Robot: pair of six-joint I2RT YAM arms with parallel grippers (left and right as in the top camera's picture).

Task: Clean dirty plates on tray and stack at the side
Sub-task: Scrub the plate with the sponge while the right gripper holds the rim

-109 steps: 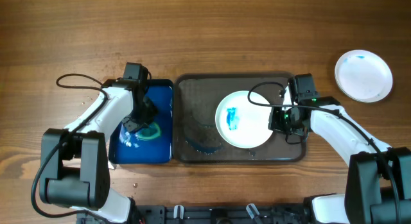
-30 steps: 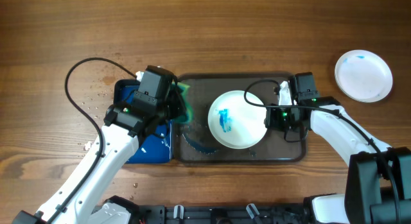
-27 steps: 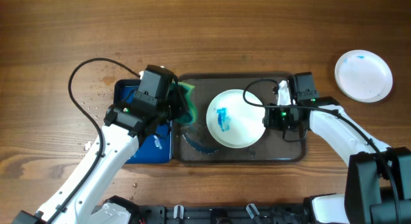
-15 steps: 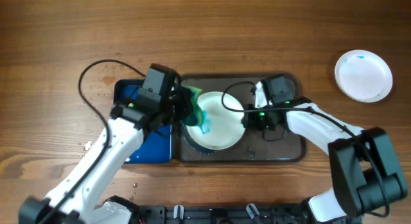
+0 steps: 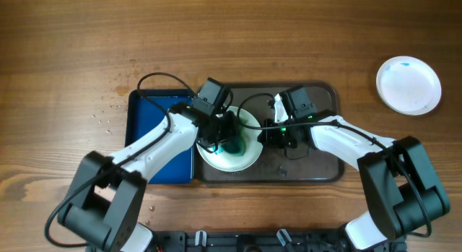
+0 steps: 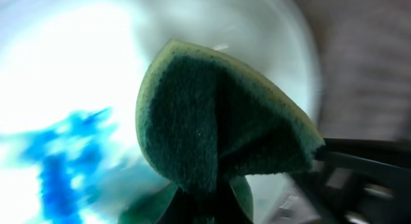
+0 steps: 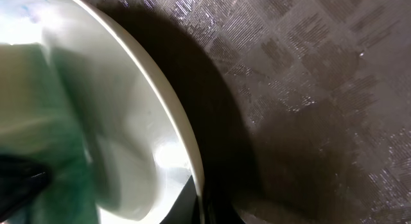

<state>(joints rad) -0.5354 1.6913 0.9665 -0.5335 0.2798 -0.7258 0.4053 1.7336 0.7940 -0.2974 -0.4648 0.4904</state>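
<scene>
**Q:** Item and location?

**A:** Plate (image 5: pixel 232 162): round, white, shallow rim. It lies inside the tray (image 5: pixel 317 169), left of centre in the overhead frame. The shadow under it in the right wrist view suggests its right edge is raised a little. A second plate (image 5: pixel 408 84) sits well apart on the counter (image 5: pixel 216 35), upper right of the frame. A blue tray (image 5: pixel 155 129) lies just left of the grey one.

**Q:** What has hold of it?

**A:** Your right claw (image 5: pixel 268 133) looks clamped on the plate's right rim; the rim runs straight into the claw's mouth at the bottom of its wrist view. Your left claw (image 5: pixel 227 135) is closed on a green sponge (image 6: pixel 218 121), which is folded and pressed onto the plate's middle. A blue smear (image 6: pixel 61 166) shows lower left in the left wrist view, beside the sponge.

**Q:** Handling?

**A:** I judge it stiff, light, and breakable if dropped. The surface is glossy and probably wet, so expect it to slip in a rim pinch and to skate on the textured tray when you scrub. The sponge is soft and gives under pressure. Press gently, or you may lever the plate out of the right claw.

**Q:** Where to take hold?

**A:** The rim only, on the side away from the sponge, as you hold it now. For the carry to the stack, seat the claw deeper over the rim and hold the plate near level.
</scene>
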